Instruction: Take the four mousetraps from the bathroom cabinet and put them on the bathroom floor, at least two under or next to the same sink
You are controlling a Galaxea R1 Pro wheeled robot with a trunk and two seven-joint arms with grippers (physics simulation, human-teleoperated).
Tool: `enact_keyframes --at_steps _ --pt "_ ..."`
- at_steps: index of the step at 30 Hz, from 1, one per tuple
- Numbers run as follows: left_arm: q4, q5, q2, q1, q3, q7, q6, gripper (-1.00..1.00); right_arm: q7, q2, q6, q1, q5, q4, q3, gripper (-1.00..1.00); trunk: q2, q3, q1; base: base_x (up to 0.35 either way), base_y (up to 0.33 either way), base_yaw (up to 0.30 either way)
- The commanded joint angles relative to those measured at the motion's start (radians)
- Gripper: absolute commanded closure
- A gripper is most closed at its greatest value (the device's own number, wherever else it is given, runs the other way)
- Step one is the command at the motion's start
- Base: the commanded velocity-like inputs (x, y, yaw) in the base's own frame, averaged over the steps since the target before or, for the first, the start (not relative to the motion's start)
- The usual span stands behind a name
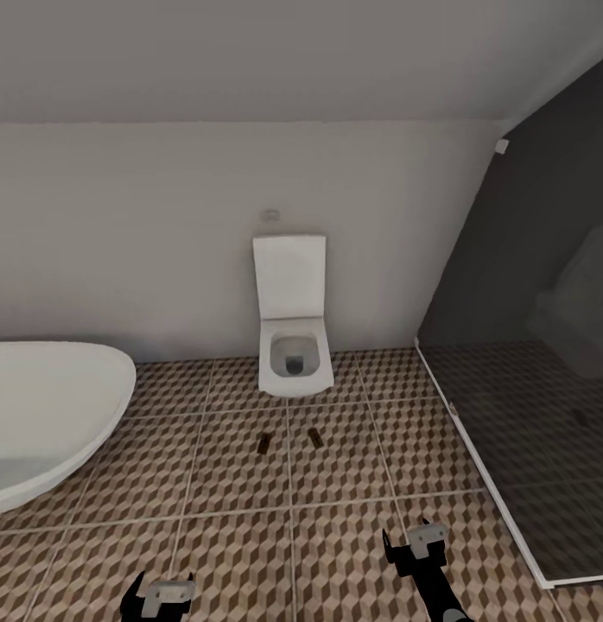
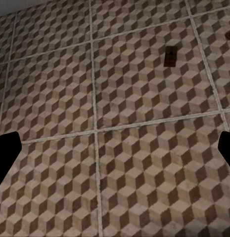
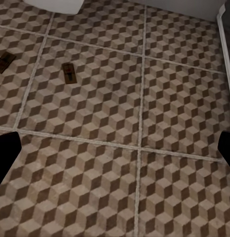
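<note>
Two mousetraps [image 1: 263, 444] [image 1: 315, 437] on bathroom floor [image 1: 206, 518], well ahead of both pincers [image 1: 157, 596] [image 1: 414, 544], seemingly spread open, empty.

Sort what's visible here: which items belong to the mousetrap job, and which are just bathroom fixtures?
Job:
- two mousetraps, one and another, lying in front of the toilet
- tiled floor
- left gripper and right gripper, both empty

Not the job:
- toilet
- bathtub
- glass shower screen

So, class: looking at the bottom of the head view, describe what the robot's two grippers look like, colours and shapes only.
Both the left gripper and right gripper have black, pointed fingers around a pale grey rectangular block. The right one sits on a black arm. No cables or markings are discernible.
</note>
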Motion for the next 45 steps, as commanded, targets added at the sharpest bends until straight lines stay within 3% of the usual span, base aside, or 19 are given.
enact_keyframes --at_steps 1,45 --pt "0.004 0.003 0.000 -0.002 -0.008 0.004 -0.005 -1.00 -0.006 0.000 -0.002 -0.001 -0.002 0.000 0.009 -1.00 -0.002 0.000 0.001 0.000 0.000 0.000" --pt "0.004 0.003 -0.002 -0.002 -0.009 0.004 -0.003 -1.00 -0.006 -0.001 -0.002 -0.001 -0.002 0.000 0.009 -1.00 -0.002 0.072 0.001 0.000 0.000 0.000"
